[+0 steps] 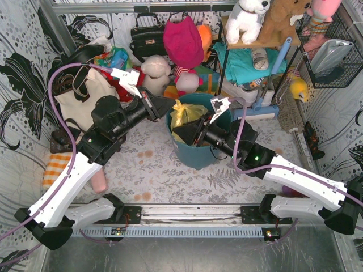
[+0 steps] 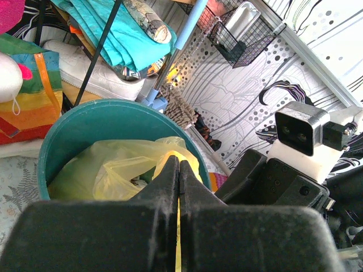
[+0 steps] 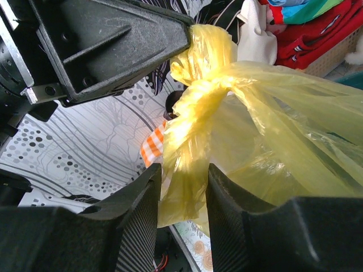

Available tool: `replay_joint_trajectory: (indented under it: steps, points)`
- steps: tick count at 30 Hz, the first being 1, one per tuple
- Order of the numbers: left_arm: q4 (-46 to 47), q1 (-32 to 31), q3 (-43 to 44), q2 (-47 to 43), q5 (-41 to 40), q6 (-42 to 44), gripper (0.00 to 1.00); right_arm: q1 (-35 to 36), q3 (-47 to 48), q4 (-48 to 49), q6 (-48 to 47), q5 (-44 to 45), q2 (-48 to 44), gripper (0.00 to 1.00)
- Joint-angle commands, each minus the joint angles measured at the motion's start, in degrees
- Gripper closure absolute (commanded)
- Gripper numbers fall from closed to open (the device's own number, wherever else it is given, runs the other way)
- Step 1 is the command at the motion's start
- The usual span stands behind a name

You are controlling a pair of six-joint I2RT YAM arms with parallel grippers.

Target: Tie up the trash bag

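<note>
Over the table, the bag [image 1: 186,113] sat in the teal bin [image 1: 198,153]. Both grippers met above its gathered mouth, the left gripper [image 1: 170,106] reaching from the left and the right gripper [image 1: 180,131] from the near right. At the left wrist, the jaws were pressed together on a thin yellow strip, likely anchoring one end. At the right wrist, the fingers stood narrow, closing around the twisted strand below a lumpy wrap, apparently to draw a knot tight.

translucent yellow trash bag [image 1: 184,113], teal bin [image 1: 195,156], grey fern-print table cover [image 1: 170,177]
</note>
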Motion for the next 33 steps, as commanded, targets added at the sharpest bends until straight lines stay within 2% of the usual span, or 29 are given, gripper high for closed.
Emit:
replay_joint_trajectory:
  steps: [1, 5, 11, 13, 19, 22, 25, 33]
  points:
    - [3.41, -0.35, -0.54, -0.07, 0.57, 0.96, 1.0, 0.15, 0.06, 0.74, 1.12, 0.25, -1.69, 0.63]
    - [3.5, -0.37, -0.57, 0.23, 0.57, 0.96, 1.0, 0.16, -0.26, -0.32, 1.07, 1.1, -3.43, 0.63]
    - [4.13, -0.32, -0.61, 0.52, 0.91, 0.64, 1.0, 0.15, -0.67, -1.9, 0.48, 1.97, -5.67, 0.76]
    - [4.27, -0.32, -0.57, 0.79, 0.94, 0.54, 1.0, 0.16, -0.43, -2.86, -0.03, 2.12, -5.87, 0.82]
    - [4.36, -0.28, -0.57, 1.07, 0.85, 0.39, 1.0, 0.16, -0.79, -3.92, -0.53, 2.61, -7.24, 0.9]
    - [4.45, -0.33, -0.66, 1.11, -0.07, 0.57, 1.0, 0.17, -0.5, -5.24, -0.9, 3.47, -7.71, 1.0]
    - [4.5, -0.28, -0.67, 1.32, -1.53, 1.01, 1.0, 0.16, 0.38, -7.67, -1.18, 4.67, -8.01, 1.0]
    - [5.23, -0.32, 0.1, 3.64, -5.78, 4.12, 1.0, 0.21, 6.69, -23.12, -3.03, 7.12, -9.3, 1.0]
